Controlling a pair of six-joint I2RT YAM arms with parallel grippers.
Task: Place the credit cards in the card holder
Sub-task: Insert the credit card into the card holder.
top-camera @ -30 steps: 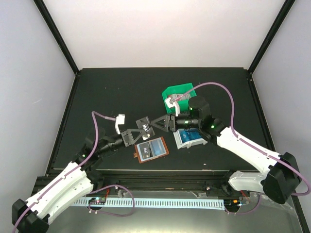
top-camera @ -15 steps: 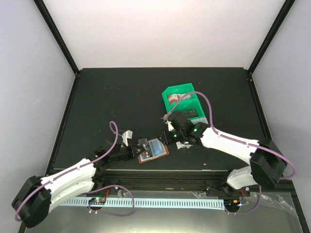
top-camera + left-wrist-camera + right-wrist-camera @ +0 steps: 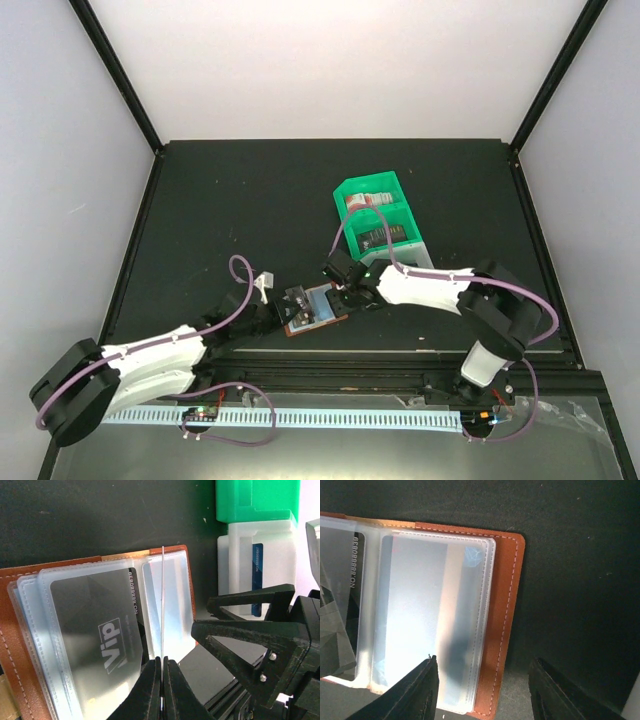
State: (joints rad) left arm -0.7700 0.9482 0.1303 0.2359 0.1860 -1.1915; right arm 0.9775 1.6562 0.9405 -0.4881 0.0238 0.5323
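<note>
Left wrist view: the left gripper (image 3: 162,680) is pinched together on a clear sleeve (image 3: 162,605), standing it upright. Beyond, the right gripper (image 3: 484,667) hangs jaws apart over the card holder (image 3: 507,605), open at the near edge of the table (image 3: 250,200). Holding that sleeve steady should keep the pockets reachable.

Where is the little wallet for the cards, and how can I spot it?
Look at the black table and find its near edge, about midway along. The card holder lies open and flat there. It is brown leather with clear sleeves inside, unlike the green-and-white tray farther back.
</note>
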